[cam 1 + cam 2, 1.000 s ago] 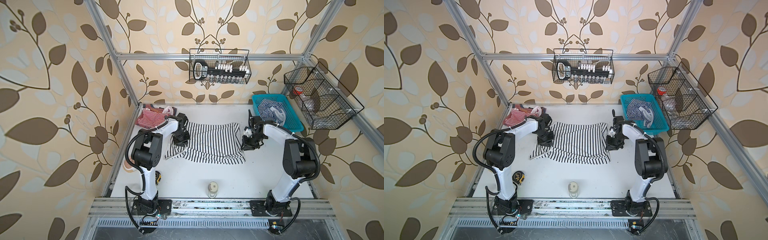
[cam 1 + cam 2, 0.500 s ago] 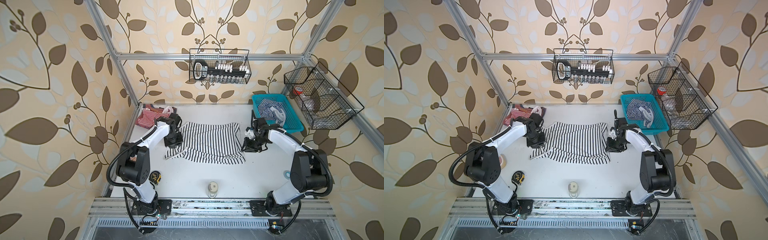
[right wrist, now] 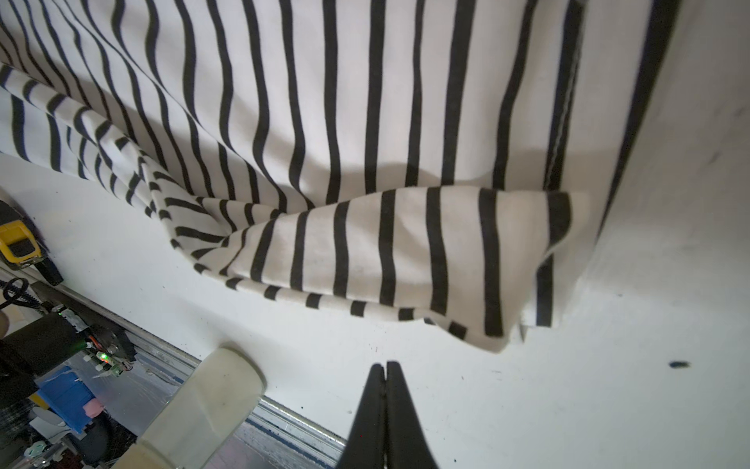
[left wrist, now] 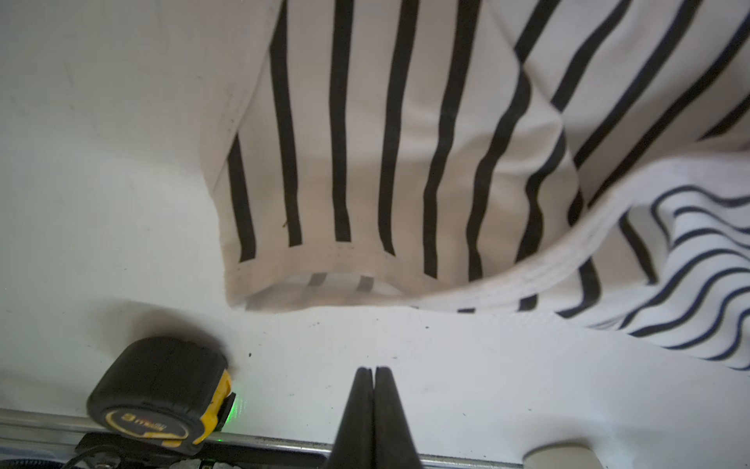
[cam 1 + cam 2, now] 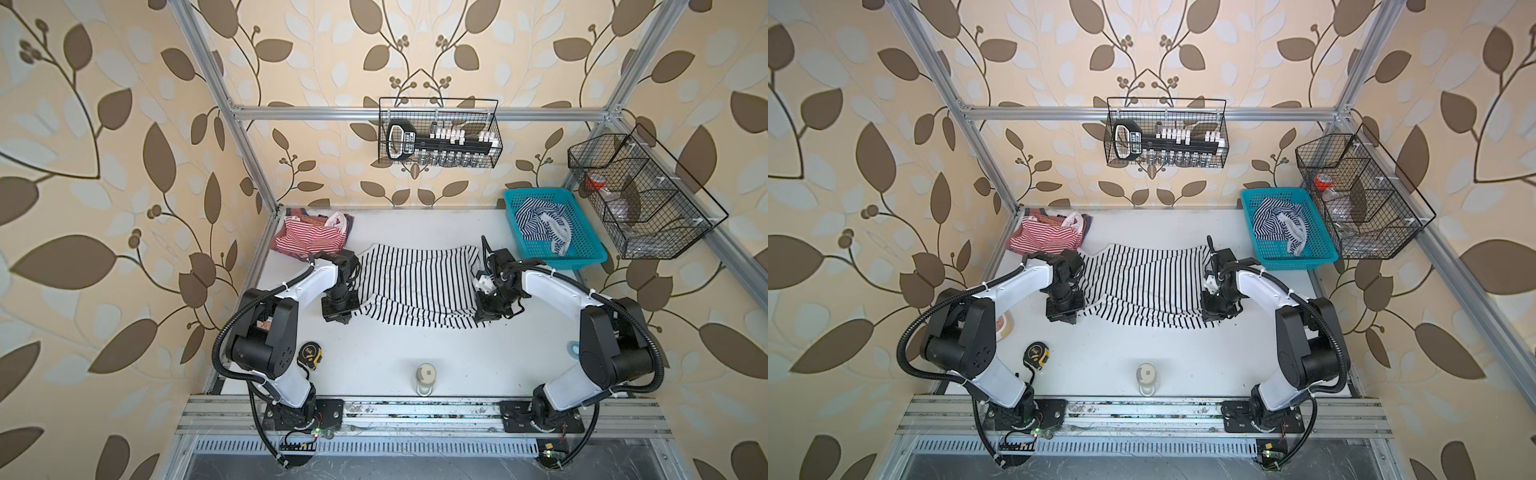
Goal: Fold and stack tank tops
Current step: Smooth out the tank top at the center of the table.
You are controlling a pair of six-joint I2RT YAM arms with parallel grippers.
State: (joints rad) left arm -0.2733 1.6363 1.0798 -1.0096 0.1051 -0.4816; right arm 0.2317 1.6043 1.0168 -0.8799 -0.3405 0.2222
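Three containers are in your scene. The blue basket (image 5: 557,257) at the far right of the table (image 5: 415,353) holds the navy-striped tank top (image 5: 540,220), crumpled. The wire basket on the back rail (image 5: 384,120) carries a black tool (image 5: 399,135) and a row of small white pieces (image 5: 446,134). The wire basket on the right wall (image 5: 665,235) has a red thing (image 5: 1323,181) inside, too small to identify.

The black-striped tank top (image 5: 415,286) lies spread in the middle of the table, between the two arms. The red-and-white tank top (image 5: 307,237) lies bunched in the far left corner.

In both top views the wrists cover the fingertips, so you must look at the wrist views. There the left gripper (image 4: 374,371) has its fingers pressed together over bare table, just beside the cloth's hem. The right gripper (image 3: 384,367) is closed in the same way, just beside a corner that is folded over onto the cloth. Neither one grips the cloth.

A tape measure (image 5: 309,355) lies near the left arm's base. A pale cylinder (image 5: 424,376) stands near the front edge. Both are well apart from the cloth.
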